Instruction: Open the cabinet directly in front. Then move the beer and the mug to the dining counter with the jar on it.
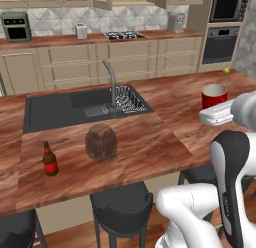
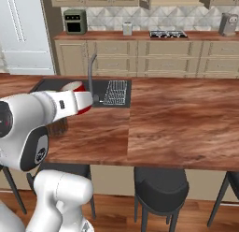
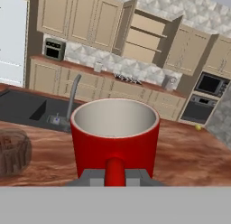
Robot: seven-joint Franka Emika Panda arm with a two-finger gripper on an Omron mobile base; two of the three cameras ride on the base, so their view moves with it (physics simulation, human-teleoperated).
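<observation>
My gripper [image 3: 115, 175] is shut on the handle of the red mug [image 3: 115, 135]. It holds the mug upright well above the level of the dining counter [image 1: 150, 147], right of the sink; the mug's base is hidden. In the left base view the mug [image 1: 214, 95] shows behind my hand. The beer [image 1: 49, 159] stands on the counter's front left. The ribbed jar [image 1: 100, 141] sits right of the bottle, in front of the sink. The cabinet [image 3: 144, 38] on the far wall has both doors swung open, showing bare shelves.
A dark inset sink [image 1: 65, 109] with a curved tap [image 1: 111, 82] lies in the counter. Black stools [image 1: 122, 207] stand along its near side. The far wall holds drawer units, a hob [image 1: 123, 35], a toaster oven [image 1: 16, 26] and a built-in oven [image 1: 221, 42].
</observation>
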